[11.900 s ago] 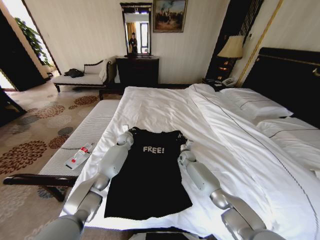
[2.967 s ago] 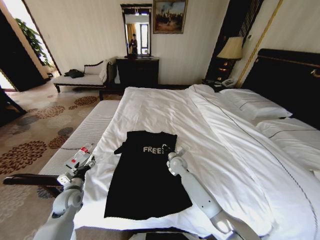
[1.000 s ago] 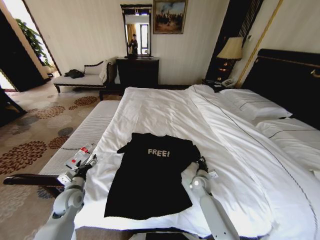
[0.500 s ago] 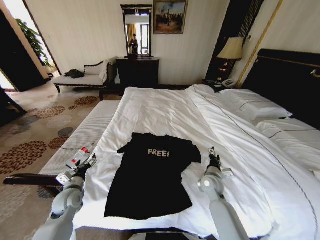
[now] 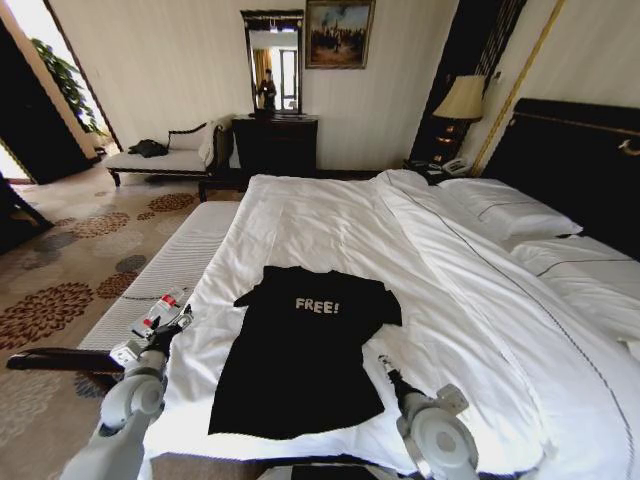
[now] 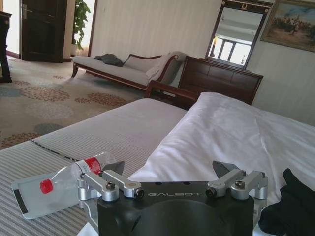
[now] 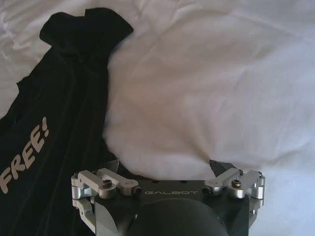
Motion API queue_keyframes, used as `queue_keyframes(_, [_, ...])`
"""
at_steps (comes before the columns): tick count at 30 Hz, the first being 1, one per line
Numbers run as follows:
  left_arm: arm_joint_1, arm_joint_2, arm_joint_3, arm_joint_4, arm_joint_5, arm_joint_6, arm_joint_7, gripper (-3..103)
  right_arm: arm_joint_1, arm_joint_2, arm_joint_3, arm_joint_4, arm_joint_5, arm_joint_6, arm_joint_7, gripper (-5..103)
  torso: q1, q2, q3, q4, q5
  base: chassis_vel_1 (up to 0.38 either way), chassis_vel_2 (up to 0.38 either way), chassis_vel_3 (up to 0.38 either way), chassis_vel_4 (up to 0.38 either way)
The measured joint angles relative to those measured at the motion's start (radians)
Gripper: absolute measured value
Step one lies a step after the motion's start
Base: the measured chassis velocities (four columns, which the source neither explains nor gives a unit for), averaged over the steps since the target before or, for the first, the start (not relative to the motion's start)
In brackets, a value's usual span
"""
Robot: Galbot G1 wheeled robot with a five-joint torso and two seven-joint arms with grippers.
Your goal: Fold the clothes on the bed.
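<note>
The clothes, a black T-shirt (image 5: 300, 350) with white "FREE!" lettering, lie flat on the white sheet of the bed (image 5: 330, 220), both short sleeves spread out. My left gripper (image 5: 175, 322) hovers open at the bed's left edge, apart from the shirt. In the left wrist view the left gripper (image 6: 170, 169) holds nothing, with a black sleeve (image 6: 290, 206) off to one side. My right gripper (image 5: 388, 368) is open just right of the shirt's lower half. In the right wrist view the right gripper (image 7: 166, 166) spans the shirt's edge (image 7: 59, 123) and bare sheet.
A striped bench (image 5: 170, 270) along the bed's left side carries a tray (image 6: 29, 196) with a red-capped bottle (image 5: 160, 310). Pillows (image 5: 510, 215) and a dark headboard (image 5: 580, 150) are at the right. A chaise (image 5: 165, 155), dresser (image 5: 275, 140) and lamp (image 5: 462, 95) stand along the far wall.
My right arm has drawn back toward me, from beside the right sleeve to the shirt's lower right side. The shirt stays spread flat. My left arm has moved out to the bed's left edge.
</note>
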Motion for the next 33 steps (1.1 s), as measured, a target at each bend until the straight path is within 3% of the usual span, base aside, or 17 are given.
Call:
queue_keyframes(11, [0.010, 0.004, -0.017, -0.007, -0.008, -0.002, 0.001, 100, -0.049, 0.012, -0.037, 0.027, -0.010, -0.002, 0.005, 99, 0.000, 0.000, 0.000, -0.0002, 0.0000, 0.000, 0.000, 0.000, 0.000])
queue_keyframes(14, [0.009, 0.001, -0.011, -0.007, -0.007, -0.002, 0.001, 100, -0.058, 0.014, -0.040, 0.029, -0.015, 0.002, 0.004, 91, 0.000, 0.000, 0.000, -0.0002, -0.0001, 0.000, 0.000, 0.000, 0.000])
queue_keyframes(17, [0.008, -0.001, -0.007, -0.010, -0.006, -0.002, 0.001, 100, -0.069, 0.019, -0.050, 0.031, -0.027, 0.008, 0.000, 76, 0.000, 0.000, 0.000, -0.0003, 0.0000, 0.000, 0.000, 0.000, 0.000])
queue_keyframes(23, [0.011, 0.001, -0.011, -0.010, -0.005, -0.004, 0.002, 100, -0.074, 0.023, -0.057, 0.038, -0.031, 0.019, -0.004, 60, 0.000, 0.000, 0.000, -0.0002, 0.0000, 0.000, 0.000, 0.000, 0.000])
queue_keyframes(29, [0.014, 0.003, -0.017, -0.010, -0.007, -0.006, 0.003, 100, -0.085, 0.023, -0.076, 0.040, -0.048, 0.027, -0.009, 32, 0.000, 0.000, 0.000, -0.0002, 0.0000, 0.000, 0.000, 0.000, 0.000])
queue_keyframes(31, [0.014, 0.003, -0.017, -0.010, -0.007, -0.006, 0.003, 100, -0.085, 0.023, -0.079, 0.038, -0.054, 0.028, -0.011, 32, 0.000, 0.000, 0.000, -0.0002, 0.0000, 0.000, 0.000, 0.000, 0.000])
queue_keyframes(33, [0.014, 0.003, -0.016, -0.010, -0.007, -0.006, 0.003, 100, -0.085, 0.023, -0.084, 0.029, -0.067, 0.034, -0.017, 21, 0.000, 0.000, 0.000, -0.0002, 0.0000, 0.000, 0.000, 0.000, 0.000])
